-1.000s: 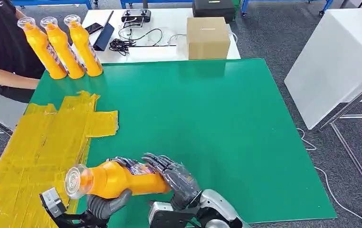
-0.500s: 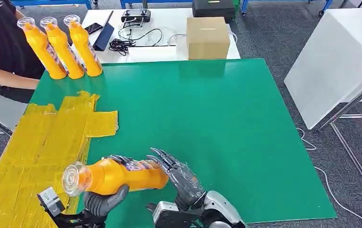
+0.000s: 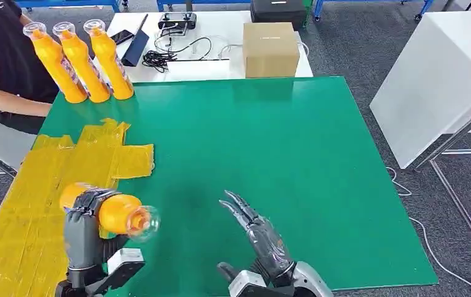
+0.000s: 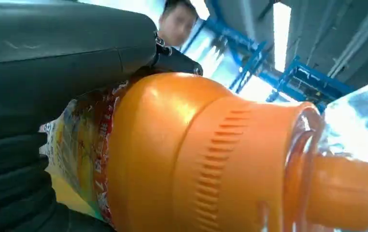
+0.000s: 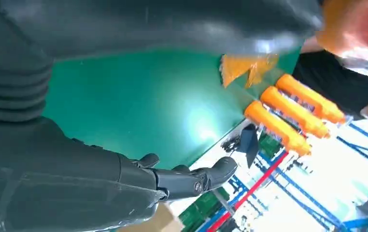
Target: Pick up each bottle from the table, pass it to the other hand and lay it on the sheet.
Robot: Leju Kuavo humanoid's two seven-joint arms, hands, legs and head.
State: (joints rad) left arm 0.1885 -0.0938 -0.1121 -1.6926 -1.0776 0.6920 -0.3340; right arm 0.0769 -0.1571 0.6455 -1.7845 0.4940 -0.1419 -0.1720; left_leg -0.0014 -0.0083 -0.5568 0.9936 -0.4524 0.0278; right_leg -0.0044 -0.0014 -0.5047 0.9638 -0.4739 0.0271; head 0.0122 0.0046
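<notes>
Holding the bottle (image 3: pixel 112 215) in my left hand (image 3: pixel 83 230) now, fingers wrapped round its body; it hangs above the right edge of the yellow sheet (image 3: pixel 54 185), where yellow meets the green surface (image 3: pixel 295 161); its long axis runs roughly level, clear cap pointing right toward the green, base toward the sheet; so the sheet lies under and to the left of the bottle, and I judge the lay-down needs a short carry leftward and a lowering; my right hand (image 3: pixel 259 235) is empty, fingers spread, well apart above the green; three more bottles (image 3: pixel 78 59) stand upright at the far left corner, beside a person's arm (image 3: pixel 7 102).
</notes>
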